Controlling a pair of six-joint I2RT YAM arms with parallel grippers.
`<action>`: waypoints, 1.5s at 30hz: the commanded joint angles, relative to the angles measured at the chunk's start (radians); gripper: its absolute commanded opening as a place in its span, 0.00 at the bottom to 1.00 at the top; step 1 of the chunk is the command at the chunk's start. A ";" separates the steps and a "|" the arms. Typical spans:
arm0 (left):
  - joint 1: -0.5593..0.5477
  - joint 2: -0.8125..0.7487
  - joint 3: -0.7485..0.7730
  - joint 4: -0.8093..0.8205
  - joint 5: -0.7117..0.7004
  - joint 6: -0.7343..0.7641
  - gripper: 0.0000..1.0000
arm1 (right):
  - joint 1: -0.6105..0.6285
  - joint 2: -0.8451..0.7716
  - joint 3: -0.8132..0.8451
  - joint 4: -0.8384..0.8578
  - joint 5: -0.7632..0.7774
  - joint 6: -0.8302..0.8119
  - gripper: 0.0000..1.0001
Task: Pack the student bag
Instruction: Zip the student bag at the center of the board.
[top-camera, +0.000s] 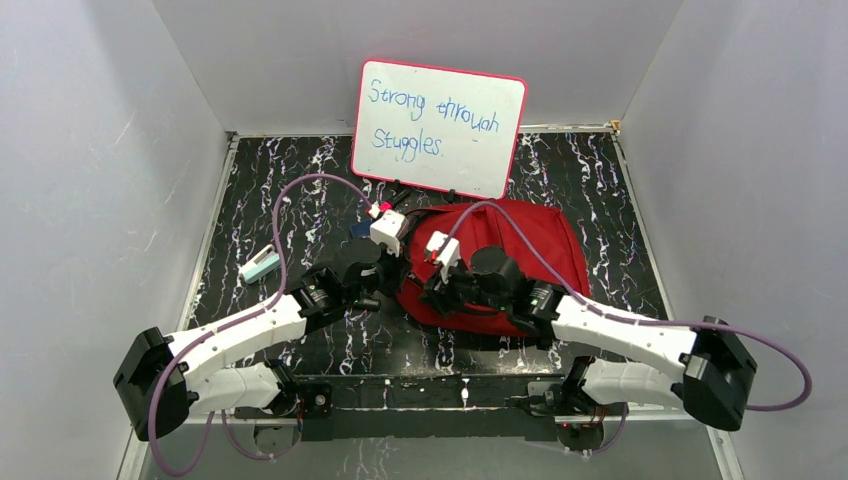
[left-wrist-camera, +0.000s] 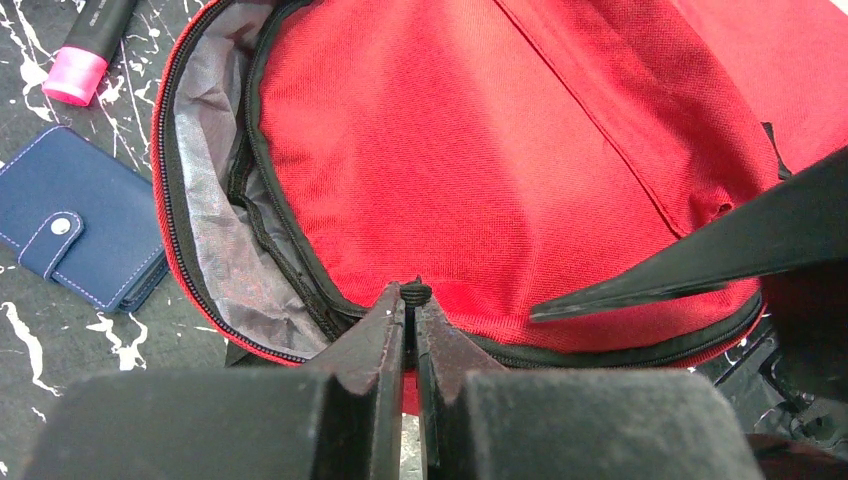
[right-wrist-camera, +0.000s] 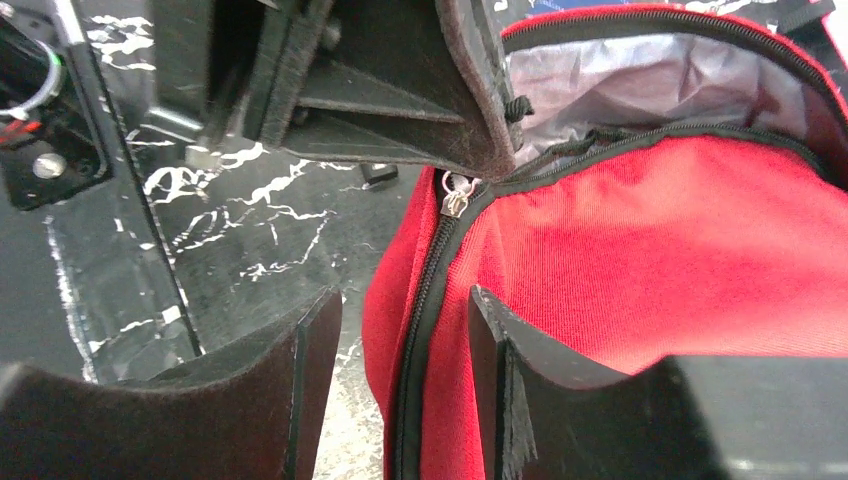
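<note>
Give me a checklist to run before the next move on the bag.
1. Left gripper shut on the black tab at the opening's rim: ok.
2. Right gripper open, jaws astride the zipper line, gripping nothing: not ok.
3. Student bag mouth unzipped, grey lining showing: ok.
4. Blue wallet and pink-capped marker lie beside the opening: ok.
5. Anything already inside the bag: cannot tell.

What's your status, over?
Left gripper shut on student bag rim. Right gripper open over its zipper. Bag mouth open; wallet, marker outside.
</note>
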 joint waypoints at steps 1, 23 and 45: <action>0.005 -0.011 0.016 0.037 0.001 -0.006 0.00 | 0.048 0.068 0.061 0.080 0.145 -0.019 0.58; 0.006 0.015 0.060 0.004 -0.067 0.004 0.00 | 0.100 -0.016 0.009 -0.035 0.306 -0.007 0.00; 0.207 0.210 0.300 -0.055 -0.187 0.141 0.00 | 0.148 -0.078 -0.067 -0.113 0.097 0.044 0.00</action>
